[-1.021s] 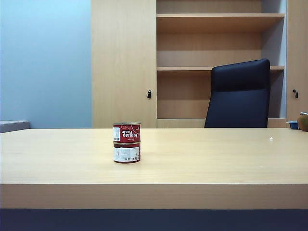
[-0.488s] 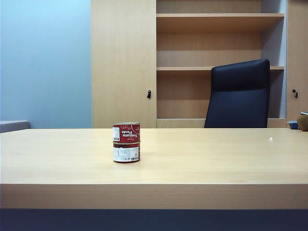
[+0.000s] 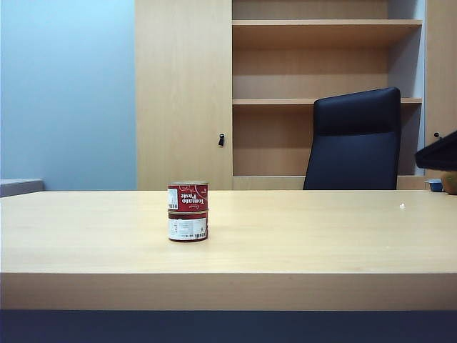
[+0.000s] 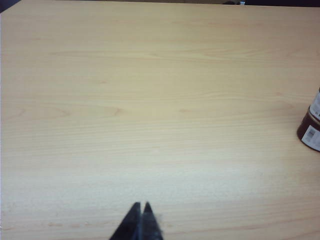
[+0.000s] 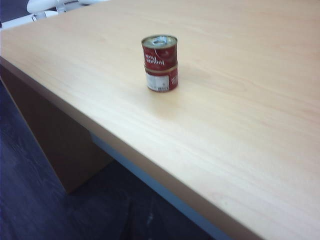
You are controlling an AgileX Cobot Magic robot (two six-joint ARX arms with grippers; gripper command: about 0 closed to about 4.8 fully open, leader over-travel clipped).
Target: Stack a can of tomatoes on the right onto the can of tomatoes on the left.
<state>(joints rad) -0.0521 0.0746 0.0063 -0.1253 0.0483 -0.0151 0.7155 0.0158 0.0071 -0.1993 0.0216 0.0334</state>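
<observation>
Two cans (image 3: 188,211) stand stacked upright on the table (image 3: 321,236), task apparently done. Left gripper (image 4: 141,210) is closed and empty, well clear; right gripper is unseen, nearly closed, holding nothing

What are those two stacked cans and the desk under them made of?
The upper can looks like metal: a shiny lid with a pull tab and a red printed label. The lower can looks alike, with a white label panel. The table looks like pale wood-grain laminate, matte; solid wood can't be excluded.

— Anything different from a second ago?
— On my screen, just one thing: a dark arm (image 3: 439,151) has come into the exterior view at the right edge, above the table's (image 3: 300,236) far corner.
</observation>
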